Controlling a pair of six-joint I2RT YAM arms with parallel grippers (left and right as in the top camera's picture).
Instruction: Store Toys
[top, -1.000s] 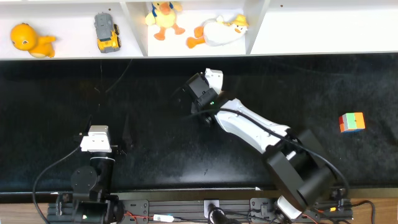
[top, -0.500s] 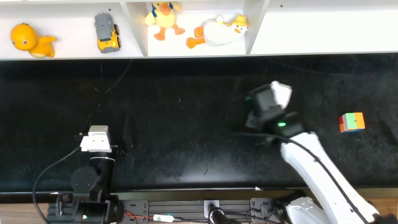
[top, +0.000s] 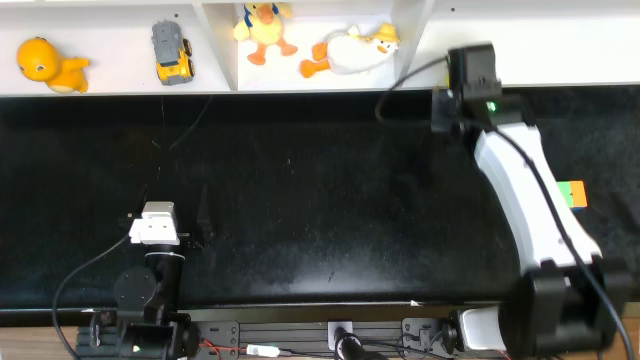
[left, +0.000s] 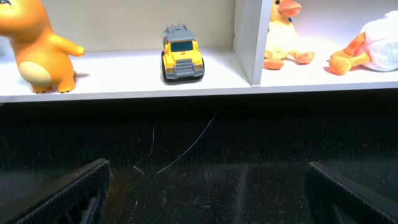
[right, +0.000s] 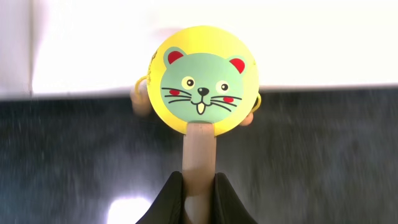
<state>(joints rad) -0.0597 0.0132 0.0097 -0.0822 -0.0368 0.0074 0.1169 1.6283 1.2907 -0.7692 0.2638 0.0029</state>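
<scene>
yellow round wooden rattle drum with a green cat face (right: 202, 79), mid-frame: we judge it light and rigid; our right gripper (right: 199, 183) is clamped on its stick handle.

Rattle (right: 203, 81) seemingly above shelf (right: 311, 56) edge

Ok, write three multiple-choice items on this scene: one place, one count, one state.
1. The yellow toy truck stands: A) on the table B) in the left shelf compartment C) in the right one.
2. Plush ducks in the middle compartment: A) one B) four C) two.
3. The right gripper is: A) shut on the rattle drum's handle B) open C) shut on nothing.
Answers: 1 B, beside the orange figure; 2 C, a yellow duck and a white duck; 3 A, its fingers clamp the wooden handle.
</scene>
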